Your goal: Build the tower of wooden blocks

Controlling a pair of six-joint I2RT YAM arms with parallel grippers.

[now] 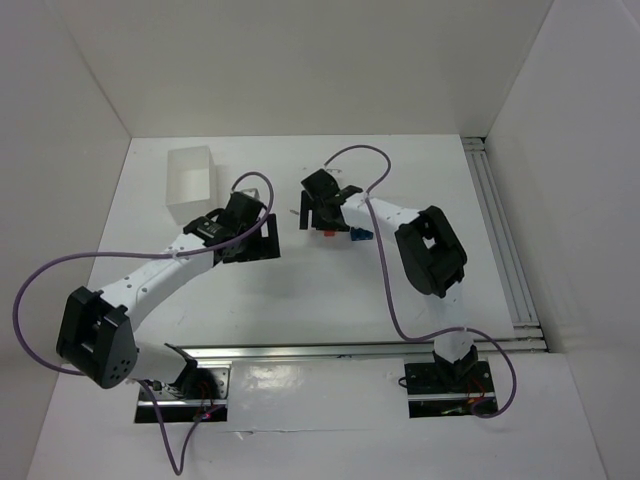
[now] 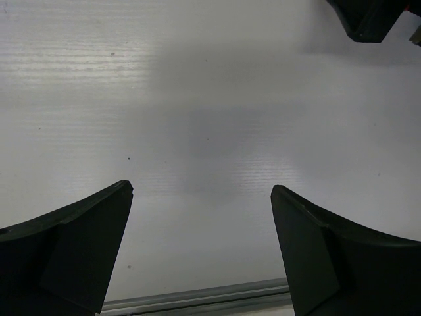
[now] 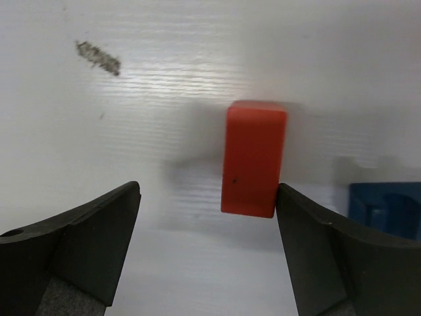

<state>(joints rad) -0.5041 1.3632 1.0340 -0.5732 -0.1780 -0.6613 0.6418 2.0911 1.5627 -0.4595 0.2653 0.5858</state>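
Note:
A red-orange block [image 3: 254, 158] lies on the white table, seen from above in the right wrist view; in the top view it [image 1: 329, 231] sits just below the right gripper. A notched blue block [image 3: 385, 207] lies to its right, also in the top view [image 1: 360, 235]. My right gripper [image 3: 207, 189] is open above the table; its right fingertip [image 3: 289, 210] is against the red block's near corner, the left one apart. My left gripper [image 2: 200, 189] is open and empty over bare table, left of the blocks [image 1: 262, 238].
A white rectangular box [image 1: 190, 183] stands at the back left. An aluminium rail [image 1: 350, 350] runs along the near edge and shows in the left wrist view [image 2: 197, 299]. A grey smudge [image 3: 99, 57] marks the table. Another rail [image 1: 500, 240] lines the right side.

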